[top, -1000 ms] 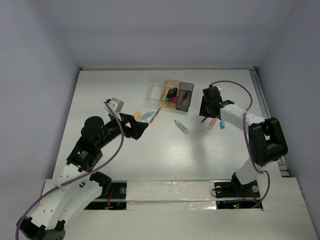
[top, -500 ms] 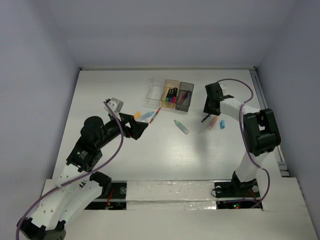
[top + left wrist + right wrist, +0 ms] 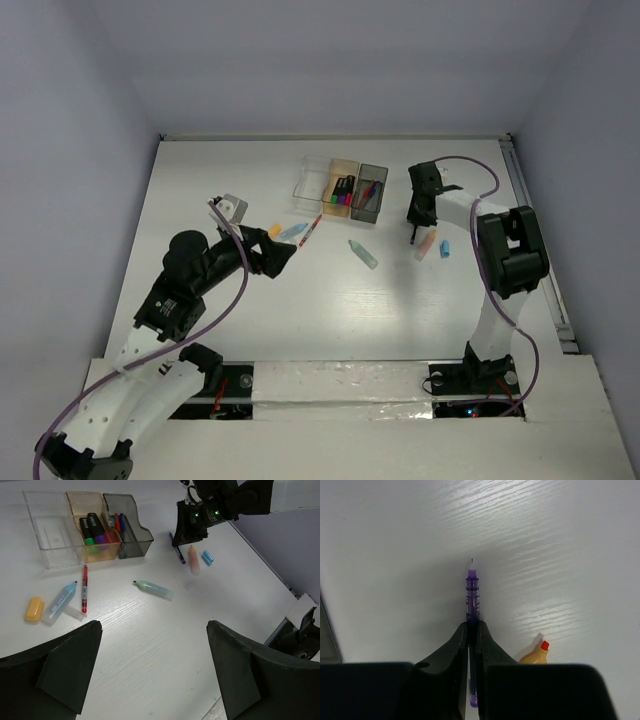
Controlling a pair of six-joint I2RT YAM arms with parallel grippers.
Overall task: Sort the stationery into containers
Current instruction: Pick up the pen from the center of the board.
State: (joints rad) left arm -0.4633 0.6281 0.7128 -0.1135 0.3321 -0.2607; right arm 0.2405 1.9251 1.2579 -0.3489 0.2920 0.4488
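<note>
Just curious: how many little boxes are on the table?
3, in a row: clear box left, orange box middle, dark grey box right. None seems hidden.

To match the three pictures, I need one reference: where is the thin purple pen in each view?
Top external: thin purple pen right of centre, at the right end effector.
Left wrist: the pen upper right, below that end effector.
Right wrist: the pen central, between closed fingers.
Shared landmark: the stubby peach-orange marker beside it.
</note>
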